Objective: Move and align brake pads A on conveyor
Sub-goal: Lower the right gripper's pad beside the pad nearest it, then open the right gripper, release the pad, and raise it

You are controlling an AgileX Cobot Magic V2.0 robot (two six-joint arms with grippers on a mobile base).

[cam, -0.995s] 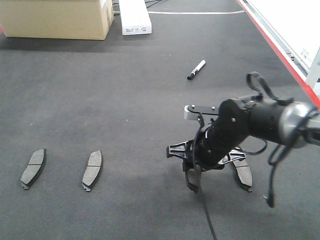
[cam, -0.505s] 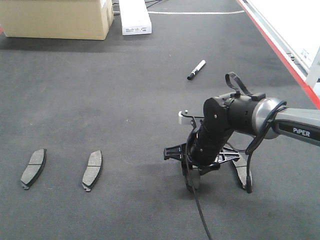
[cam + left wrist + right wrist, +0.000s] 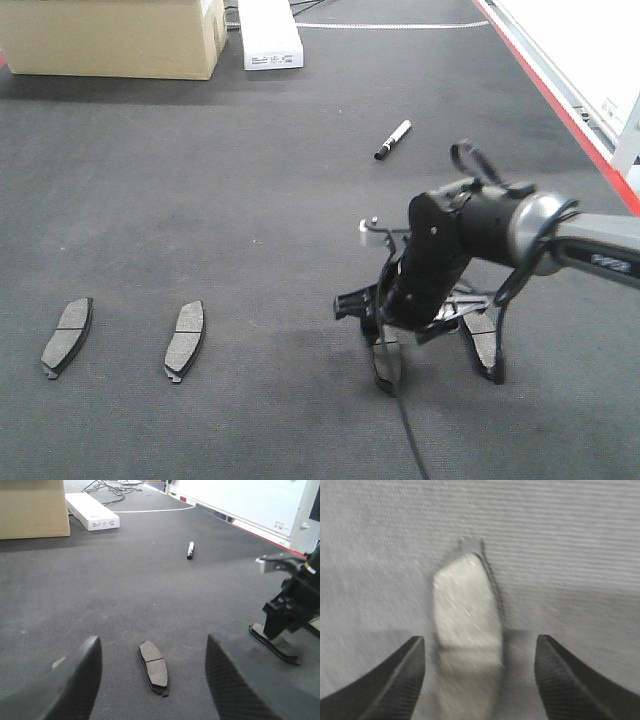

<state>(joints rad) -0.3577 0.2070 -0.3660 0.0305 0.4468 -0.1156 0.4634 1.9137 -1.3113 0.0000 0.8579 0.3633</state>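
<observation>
Four brake pads A lie on the conveyor [image 3: 200,200], and I'll place everything from the marker pen [image 3: 393,140] up near the belt's far side. Two pads sit well to the pen's lower left, side by side and roughly parallel: one [image 3: 67,335] at the far left, its neighbour [image 3: 185,339] just to its right. Below the pen, the right gripper [image 3: 390,330] is down low over the third pad [image 3: 386,362], and the fourth pad [image 3: 483,343] lies just beyond it, partly hidden by the arm. A second ago that arm was bent further over to the right; now the wrist has swung back and come down slightly, and the third pad shows flat on the belt beneath it. In the right wrist view the fingers [image 3: 385,680] stand wide apart with the pad [image 3: 467,597] between them, untouched, so my read is it has just been set down or nudged into line. The left gripper [image 3: 150,680] hangs with fingers wide too, well short of the pads, holding nothing. Two pads look aligned; this pair seems the unfinished part.
</observation>
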